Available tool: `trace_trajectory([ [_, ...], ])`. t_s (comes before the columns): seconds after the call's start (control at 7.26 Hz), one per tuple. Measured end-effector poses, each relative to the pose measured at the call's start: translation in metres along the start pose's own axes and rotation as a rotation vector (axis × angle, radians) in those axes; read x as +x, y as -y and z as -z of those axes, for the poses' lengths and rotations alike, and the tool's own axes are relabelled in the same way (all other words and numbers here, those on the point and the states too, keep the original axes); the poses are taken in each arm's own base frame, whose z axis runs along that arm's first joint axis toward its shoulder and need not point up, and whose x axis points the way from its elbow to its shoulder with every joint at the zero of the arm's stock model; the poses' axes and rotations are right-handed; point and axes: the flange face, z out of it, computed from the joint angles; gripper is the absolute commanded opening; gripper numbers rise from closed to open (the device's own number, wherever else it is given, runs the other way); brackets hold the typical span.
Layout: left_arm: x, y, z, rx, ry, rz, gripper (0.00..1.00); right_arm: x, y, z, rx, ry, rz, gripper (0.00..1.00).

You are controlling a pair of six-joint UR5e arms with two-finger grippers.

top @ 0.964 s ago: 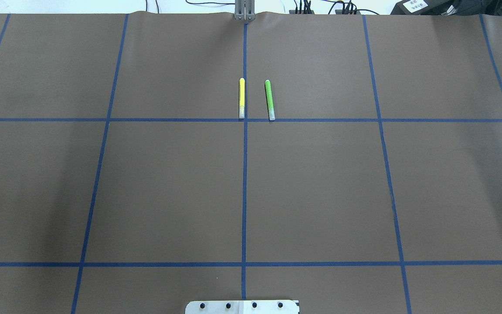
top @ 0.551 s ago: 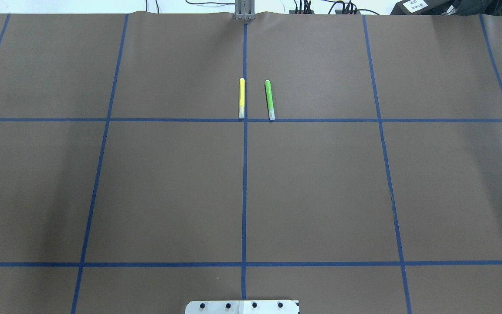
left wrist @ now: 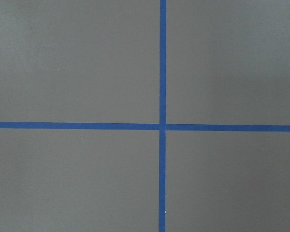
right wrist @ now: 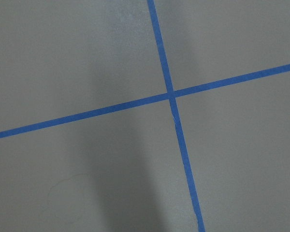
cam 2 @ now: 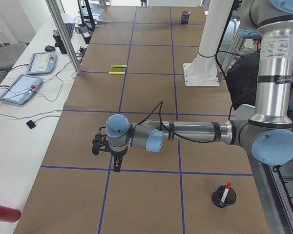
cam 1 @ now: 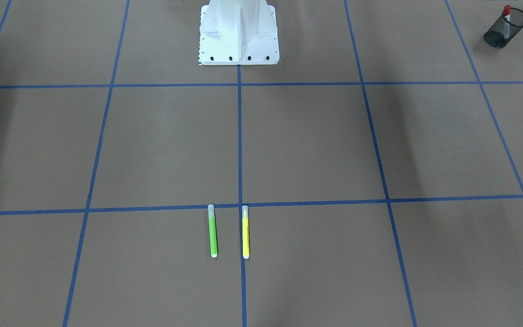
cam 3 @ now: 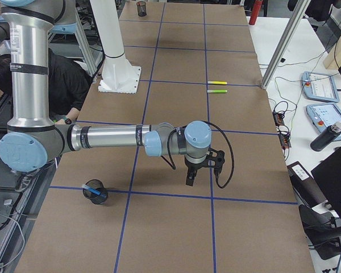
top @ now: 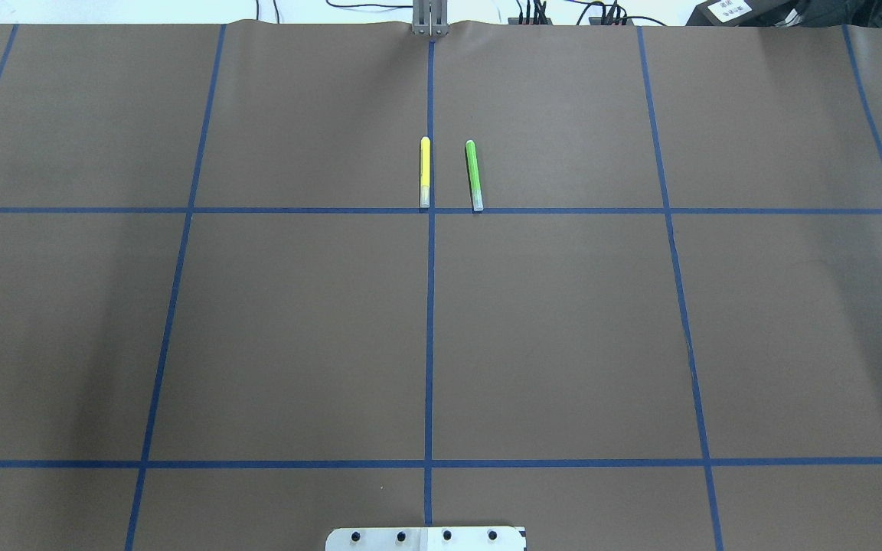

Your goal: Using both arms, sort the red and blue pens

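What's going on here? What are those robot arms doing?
Two robot arms are sorting pens, and that job looks done. The red pen stands in a black mesh cup beside the left arm. The blue pen sits in a second mesh cup beside the right arm. A green marker and a yellow marker lie side by side on the table. The left end effector and right end effector hover with nothing seen in them; open or shut is unclear.

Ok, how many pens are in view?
4: green and yellow lie side by side mid-table; red stands in the cup on the robot's left; blue sits in the cup on its right. More could hide inside the cups.
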Motion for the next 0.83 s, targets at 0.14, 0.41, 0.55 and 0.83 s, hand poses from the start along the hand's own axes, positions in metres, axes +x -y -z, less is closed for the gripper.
trace_trajectory([
  [0.14,-0.0006,0.0006,-0.0007,-0.001,0.000,0.001,1.00,-0.0004,0.0000,0.0003,0.001,0.001,0.002,1.00],
  [0.41,0.0008,0.0027,0.0000,0.001,0.000,-0.002,1.00,-0.0003,-0.0004,0.0001,0.002,0.001,0.003,1.00],
  [0.55,0.0020,0.0044,0.0004,0.003,-0.001,-0.004,1.00,-0.0007,-0.0001,0.0003,0.003,0.001,0.003,1.00],
  [0.83,0.0030,0.0062,0.0012,0.004,-0.002,-0.005,1.00,-0.0014,0.0004,0.0009,0.005,0.001,0.005,1.00],
])
